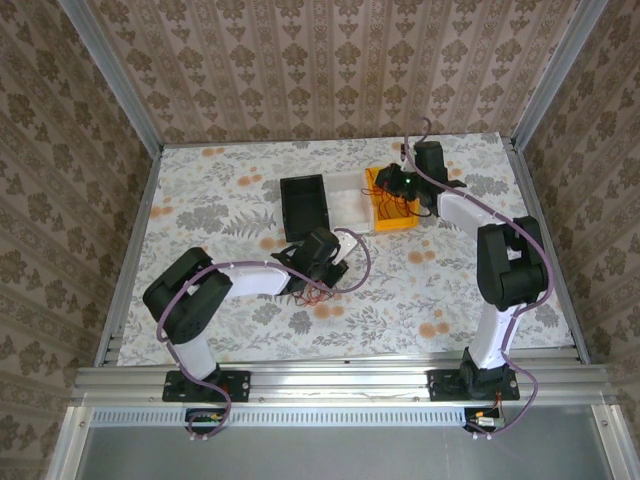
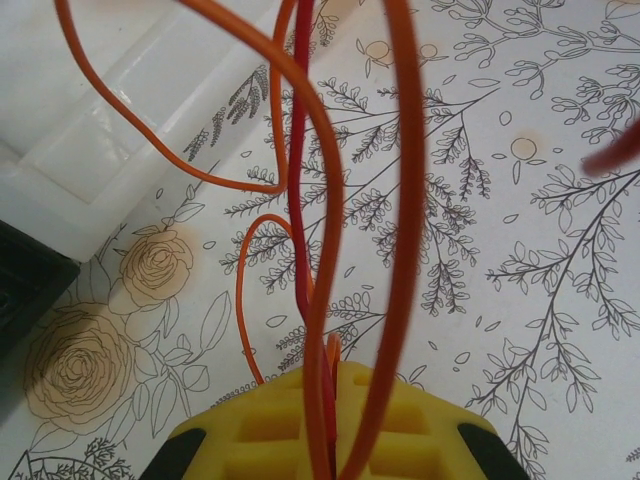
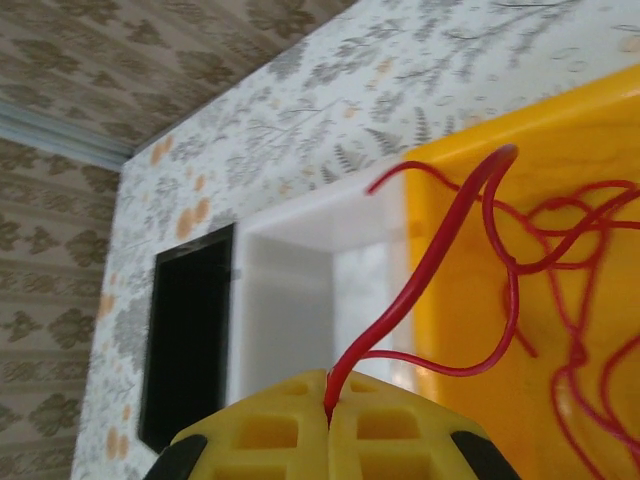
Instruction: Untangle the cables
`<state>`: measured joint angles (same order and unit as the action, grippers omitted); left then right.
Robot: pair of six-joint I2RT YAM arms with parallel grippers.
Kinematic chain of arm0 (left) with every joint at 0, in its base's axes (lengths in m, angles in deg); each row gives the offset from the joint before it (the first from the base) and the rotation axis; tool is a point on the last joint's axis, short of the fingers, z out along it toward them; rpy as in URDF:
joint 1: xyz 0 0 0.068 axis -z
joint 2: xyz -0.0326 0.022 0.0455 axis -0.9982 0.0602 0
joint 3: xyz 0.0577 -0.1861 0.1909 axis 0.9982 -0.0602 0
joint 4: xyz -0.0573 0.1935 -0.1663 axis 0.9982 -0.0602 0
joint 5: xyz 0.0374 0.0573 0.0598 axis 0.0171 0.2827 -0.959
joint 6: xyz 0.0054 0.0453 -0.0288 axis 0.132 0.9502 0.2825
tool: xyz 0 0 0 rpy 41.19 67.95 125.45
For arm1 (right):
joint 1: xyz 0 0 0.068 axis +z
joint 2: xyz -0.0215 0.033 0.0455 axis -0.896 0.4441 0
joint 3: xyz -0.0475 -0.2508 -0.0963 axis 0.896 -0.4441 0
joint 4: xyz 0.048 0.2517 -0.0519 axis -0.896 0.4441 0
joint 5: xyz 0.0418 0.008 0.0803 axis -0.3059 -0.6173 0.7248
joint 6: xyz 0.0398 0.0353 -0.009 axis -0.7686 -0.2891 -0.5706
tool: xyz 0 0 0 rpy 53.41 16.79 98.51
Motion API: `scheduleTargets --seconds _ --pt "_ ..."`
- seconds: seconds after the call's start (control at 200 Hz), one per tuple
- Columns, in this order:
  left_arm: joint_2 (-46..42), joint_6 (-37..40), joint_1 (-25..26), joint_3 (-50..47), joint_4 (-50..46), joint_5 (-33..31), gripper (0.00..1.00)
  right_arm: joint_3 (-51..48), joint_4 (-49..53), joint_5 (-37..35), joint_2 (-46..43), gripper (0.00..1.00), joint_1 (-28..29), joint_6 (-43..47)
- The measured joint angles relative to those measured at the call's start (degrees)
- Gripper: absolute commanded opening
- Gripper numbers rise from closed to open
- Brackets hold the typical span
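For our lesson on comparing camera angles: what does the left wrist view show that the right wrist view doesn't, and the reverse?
Left wrist: looped wires pinched in the left gripper, spreading over the bare table.
Right wrist: a yellow bin holding a wire tangle, a papered wall, and a single wire pinched in the right gripper.
Both: the white bin, the black bin and the flowered tabletop.
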<state>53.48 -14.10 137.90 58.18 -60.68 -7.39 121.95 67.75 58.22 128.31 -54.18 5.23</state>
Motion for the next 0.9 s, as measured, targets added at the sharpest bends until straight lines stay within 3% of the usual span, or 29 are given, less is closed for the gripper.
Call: scheduleTargets --seconds 0.46,0.9 --pt "1.0 0.0 0.0 0.0 0.0 -0.4 0.0 2.1 9.0 -10.7 0.7 0.07 -2.3 4.0" --pt "1.0 0.0 0.0 0.0 0.0 -0.4 0.0 11.5 17.2 -18.7 10.2 0.09 2.3 8.9"
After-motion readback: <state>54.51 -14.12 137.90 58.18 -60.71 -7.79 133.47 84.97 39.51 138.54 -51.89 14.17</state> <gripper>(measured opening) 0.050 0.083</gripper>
